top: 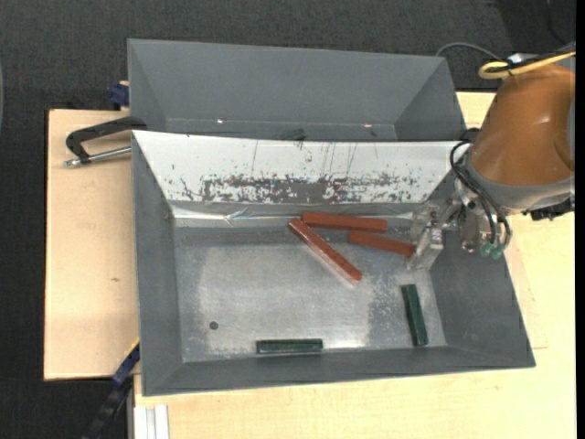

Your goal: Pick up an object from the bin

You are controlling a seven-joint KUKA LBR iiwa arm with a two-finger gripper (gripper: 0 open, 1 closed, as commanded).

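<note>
My gripper (424,245) hangs low at the right side of the bin, its tips just past the right end of a red-brown stick (377,240). That stick lies among three red-brown sticks near the back wall: another (344,219) runs along the wall and a third (325,251) slants down toward the middle. A dark green bar (415,315) lies on the floor below the gripper, close to the right wall. Nothing shows between the fingers.
A second dark green bar (289,346) lies along the front wall. A small dark speck (213,326) sits on the floor at front left. The arm with its orange cover stands over the bin's right rim.
</note>
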